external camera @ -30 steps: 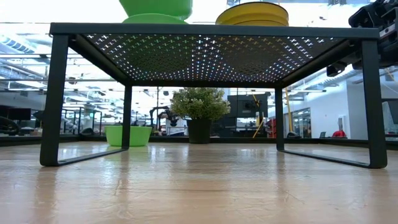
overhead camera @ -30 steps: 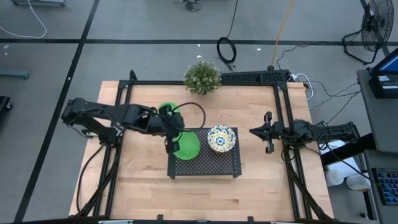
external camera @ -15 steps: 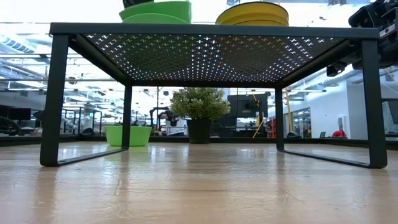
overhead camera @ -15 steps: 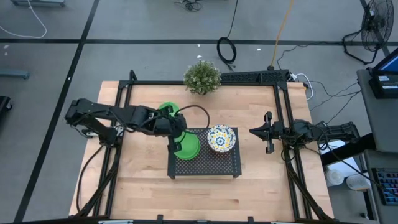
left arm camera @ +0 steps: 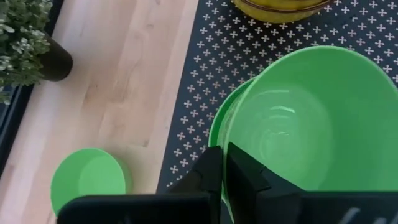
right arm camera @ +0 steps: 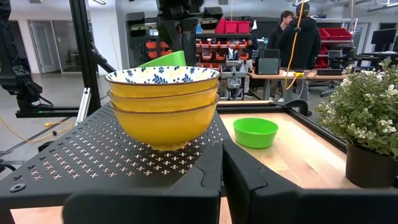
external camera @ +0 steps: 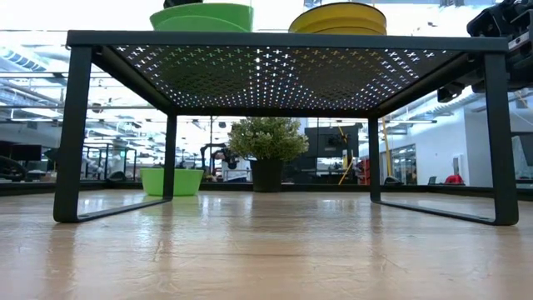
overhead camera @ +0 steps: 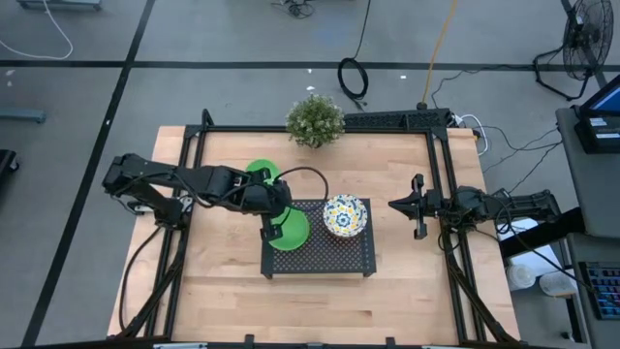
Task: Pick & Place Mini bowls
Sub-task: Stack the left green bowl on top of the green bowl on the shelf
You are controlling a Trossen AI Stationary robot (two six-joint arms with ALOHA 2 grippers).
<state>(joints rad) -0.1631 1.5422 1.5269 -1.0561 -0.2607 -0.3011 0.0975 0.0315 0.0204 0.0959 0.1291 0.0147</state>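
From the high view, our left gripper (overhead camera: 272,215) is over the left part of the black perforated rack (overhead camera: 320,257), clamped on the rim of a green bowl (overhead camera: 290,229) set into another green bowl on the rack top. Beside it on the rack sits the stack of patterned bowls (overhead camera: 344,215). A third green bowl (overhead camera: 260,172) lies on the table behind the rack, near the potted plant (overhead camera: 315,120). Our right gripper (overhead camera: 415,206) waits just right of the rack, fingers together and holding nothing.

In the low view, the held green bowl (external camera: 202,17) and the patterned stack (external camera: 337,17) show on the rack top (external camera: 283,38).

In the left wrist view, our fingers (left arm camera: 214,177) pinch the bowl's rim (left arm camera: 233,130).

In the right wrist view, three stacked bowls (right arm camera: 163,104) sit on the rack.
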